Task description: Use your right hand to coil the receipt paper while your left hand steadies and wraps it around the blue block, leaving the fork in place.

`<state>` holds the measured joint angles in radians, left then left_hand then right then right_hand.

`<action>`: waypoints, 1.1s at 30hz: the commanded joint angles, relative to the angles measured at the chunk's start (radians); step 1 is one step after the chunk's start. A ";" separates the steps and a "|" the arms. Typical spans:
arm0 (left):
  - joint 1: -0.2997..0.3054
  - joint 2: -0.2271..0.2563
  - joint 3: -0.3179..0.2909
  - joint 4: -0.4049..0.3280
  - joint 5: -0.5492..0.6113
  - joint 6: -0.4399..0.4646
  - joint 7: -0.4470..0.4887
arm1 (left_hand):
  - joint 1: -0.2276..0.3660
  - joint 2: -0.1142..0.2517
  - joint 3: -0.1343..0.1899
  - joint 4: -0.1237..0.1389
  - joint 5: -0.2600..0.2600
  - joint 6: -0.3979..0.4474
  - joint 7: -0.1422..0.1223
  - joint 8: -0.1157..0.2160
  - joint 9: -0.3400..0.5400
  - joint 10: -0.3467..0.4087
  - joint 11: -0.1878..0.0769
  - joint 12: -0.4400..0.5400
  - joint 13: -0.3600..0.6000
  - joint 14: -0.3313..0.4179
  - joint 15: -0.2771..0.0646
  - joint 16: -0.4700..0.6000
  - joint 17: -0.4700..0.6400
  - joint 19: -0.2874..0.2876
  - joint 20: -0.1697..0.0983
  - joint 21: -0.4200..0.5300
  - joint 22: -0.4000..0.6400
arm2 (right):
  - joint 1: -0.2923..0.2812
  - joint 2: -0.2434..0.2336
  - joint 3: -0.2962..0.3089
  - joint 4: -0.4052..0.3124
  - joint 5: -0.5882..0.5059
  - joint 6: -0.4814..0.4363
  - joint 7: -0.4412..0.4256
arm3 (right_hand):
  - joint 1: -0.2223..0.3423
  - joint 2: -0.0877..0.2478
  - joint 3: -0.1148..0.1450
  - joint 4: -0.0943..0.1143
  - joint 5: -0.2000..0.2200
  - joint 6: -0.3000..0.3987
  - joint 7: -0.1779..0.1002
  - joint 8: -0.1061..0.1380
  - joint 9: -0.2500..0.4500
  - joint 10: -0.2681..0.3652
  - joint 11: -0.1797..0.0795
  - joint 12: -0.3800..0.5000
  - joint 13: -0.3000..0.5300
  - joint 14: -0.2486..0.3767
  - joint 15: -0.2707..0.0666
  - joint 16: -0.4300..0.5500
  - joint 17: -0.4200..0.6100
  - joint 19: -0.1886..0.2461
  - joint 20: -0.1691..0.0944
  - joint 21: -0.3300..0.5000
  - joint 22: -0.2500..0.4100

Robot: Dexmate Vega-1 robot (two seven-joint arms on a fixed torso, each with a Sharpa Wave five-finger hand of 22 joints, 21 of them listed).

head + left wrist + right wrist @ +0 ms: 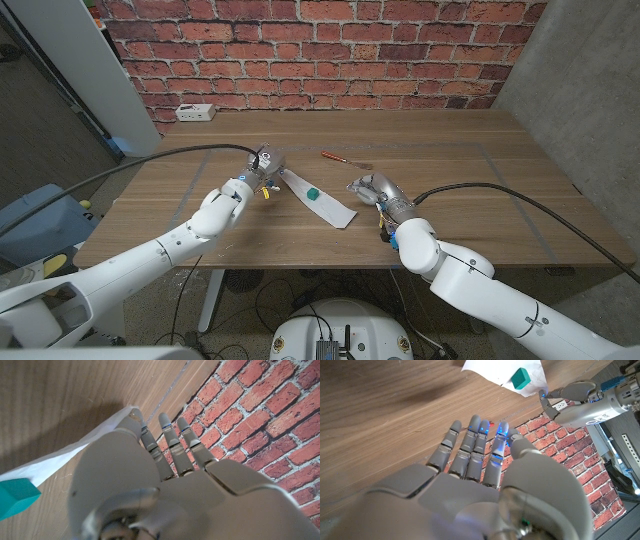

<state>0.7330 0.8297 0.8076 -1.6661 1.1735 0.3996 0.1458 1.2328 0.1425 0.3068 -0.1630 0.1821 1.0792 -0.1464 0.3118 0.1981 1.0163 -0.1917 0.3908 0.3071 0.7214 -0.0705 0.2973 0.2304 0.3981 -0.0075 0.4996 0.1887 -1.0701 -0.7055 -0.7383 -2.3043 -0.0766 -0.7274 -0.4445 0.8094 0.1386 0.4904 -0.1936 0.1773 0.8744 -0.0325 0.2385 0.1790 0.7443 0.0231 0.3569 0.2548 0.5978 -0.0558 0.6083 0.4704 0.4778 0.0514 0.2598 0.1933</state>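
The white receipt paper strip (pixel 318 198) lies slanted at mid-table, and the small blue-green block (pixel 313 195) sits on its middle. Beyond it lies the orange-handled fork (pixel 340 157). My left hand (pixel 263 164) is at the strip's far-left end, fingers stretched out; its fingertips (pixel 134 419) reach the paper's end (pixel 75 452), with the block (pixel 17 497) further along. My right hand (pixel 374 189) hovers just right of the strip's near end, holding nothing. Its fingers (pixel 475 442) are spread and point toward the paper (pixel 495 372), the block (pixel 521 377) and the left hand (pixel 572 395).
A white power strip (pixel 195 112) sits at the table's far-left corner by the brick wall. Pale tape lines (pixel 190 200) mark a rectangle on the wooden table (pixel 480 200). Cables trail from both arms over the table's sides.
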 commanded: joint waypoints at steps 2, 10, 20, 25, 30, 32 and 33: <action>0.009 0.015 0.011 -0.011 0.053 -0.007 0.104 | 0.009 -0.003 -0.004 -0.001 0.009 0.014 0.001 0.003 0.005 0.011 -0.007 0.028 0.062 0.018 -0.171 0.013 0.010 -0.003 -0.013 0.004 0.002 | 0.058 -0.004 -0.101 -0.055 -0.105 -0.148 0.052 | 0.137 -0.035 0.019 -0.005 0.002 0.056 -0.016 -0.019 0.004 0.034 -0.027 0.035 0.027 0.023 -0.095 0.096 0.096 0.034 -0.015 0.021 0.007; 0.010 0.033 0.018 -0.028 0.102 -0.030 0.118 | 0.014 -0.009 -0.009 -0.002 0.010 0.022 -0.002 0.003 0.005 0.010 -0.008 0.040 0.079 0.025 -0.171 0.015 0.017 -0.007 -0.021 0.004 0.002 | 0.109 -0.004 -0.143 -0.066 -0.102 -0.235 0.121 | 0.149 -0.049 0.038 0.024 0.000 0.075 -0.035 -0.029 0.004 0.047 -0.031 0.037 0.020 0.002 -0.101 0.058 0.079 0.038 -0.014 0.029 0.011; 0.008 0.034 0.017 -0.036 0.154 -0.037 0.113 | 0.016 -0.012 -0.014 -0.001 0.011 0.029 -0.006 0.003 0.006 0.008 -0.006 0.053 0.097 0.029 -0.171 0.016 0.023 -0.009 -0.029 0.004 0.003 | 0.170 0.005 -0.209 -0.069 -0.106 -0.341 0.155 | 0.152 -0.063 0.077 0.022 0.000 0.138 -0.040 -0.024 0.004 0.031 -0.066 0.010 -0.008 -0.045 -0.106 -0.062 -0.007 0.029 -0.014 0.037 0.012; 0.006 0.037 0.016 -0.040 0.175 -0.047 0.117 | 0.017 -0.013 -0.016 -0.001 0.012 0.031 -0.005 0.002 0.006 0.007 -0.006 0.059 0.105 0.031 -0.171 0.016 0.026 -0.010 -0.031 0.004 0.003 | 0.201 0.017 -0.230 -0.059 -0.083 -0.396 0.170 | 0.154 -0.069 0.087 0.023 -0.001 0.163 -0.030 -0.022 0.004 0.024 -0.096 -0.003 -0.019 -0.067 -0.105 -0.097 -0.026 0.022 -0.017 0.038 0.011; 0.004 0.046 0.017 -0.046 0.198 -0.062 0.117 | 0.018 -0.014 -0.017 -0.001 0.012 0.030 -0.008 0.001 0.006 0.007 -0.006 0.064 0.112 0.033 -0.171 0.016 0.028 -0.010 -0.032 0.005 0.003 | 0.240 0.025 -0.267 -0.047 -0.070 -0.455 0.171 | 0.153 -0.068 0.088 0.026 -0.003 0.163 -0.029 -0.027 0.004 0.002 -0.107 -0.020 -0.028 -0.081 -0.105 -0.115 -0.036 0.013 -0.020 0.038 0.011; 0.002 0.052 0.018 -0.050 0.211 -0.071 0.118 | 0.019 -0.014 -0.018 0.000 0.012 0.031 -0.008 0.000 0.006 0.007 -0.006 0.065 0.114 0.034 -0.171 0.016 0.029 -0.011 -0.032 0.005 0.003 | 0.252 0.027 -0.276 -0.041 -0.058 -0.471 0.173 | 0.153 -0.066 0.087 0.028 -0.003 0.165 -0.030 -0.027 0.004 0.008 -0.111 -0.020 -0.030 -0.076 -0.109 -0.113 -0.035 0.013 -0.020 0.038 0.011; 0.001 0.055 0.018 -0.053 0.218 -0.075 0.117 | 0.019 -0.014 -0.018 0.000 0.013 0.030 -0.008 0.000 0.006 0.007 -0.006 0.066 0.115 0.034 -0.171 0.016 0.029 -0.011 -0.032 0.005 0.003 | 0.263 0.028 -0.288 -0.037 -0.058 -0.483 0.172 | 0.151 -0.064 0.085 0.030 -0.004 0.167 -0.030 -0.027 0.004 0.013 -0.108 -0.019 -0.031 -0.069 -0.110 -0.108 -0.033 0.013 -0.021 0.039 0.011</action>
<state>0.7406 0.8674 0.8234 -1.7036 1.3345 0.3549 0.2597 1.2401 0.1345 0.2889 -0.1642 0.1889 1.1021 -0.1481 0.3118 0.2028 1.0170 -0.1931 0.4145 0.3071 0.7435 -0.0769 0.3051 0.2549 0.3837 -0.0326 0.4995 0.1886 -0.8841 -0.6919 -0.9550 -2.3645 -0.1661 -1.0943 -0.2912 0.9595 0.0804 0.5757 -0.1683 0.1773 1.0328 -0.0591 0.2153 0.1788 0.7502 -0.0808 0.3434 0.2231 0.5210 -0.0520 0.4954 0.4324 0.4939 0.0333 0.2940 0.2025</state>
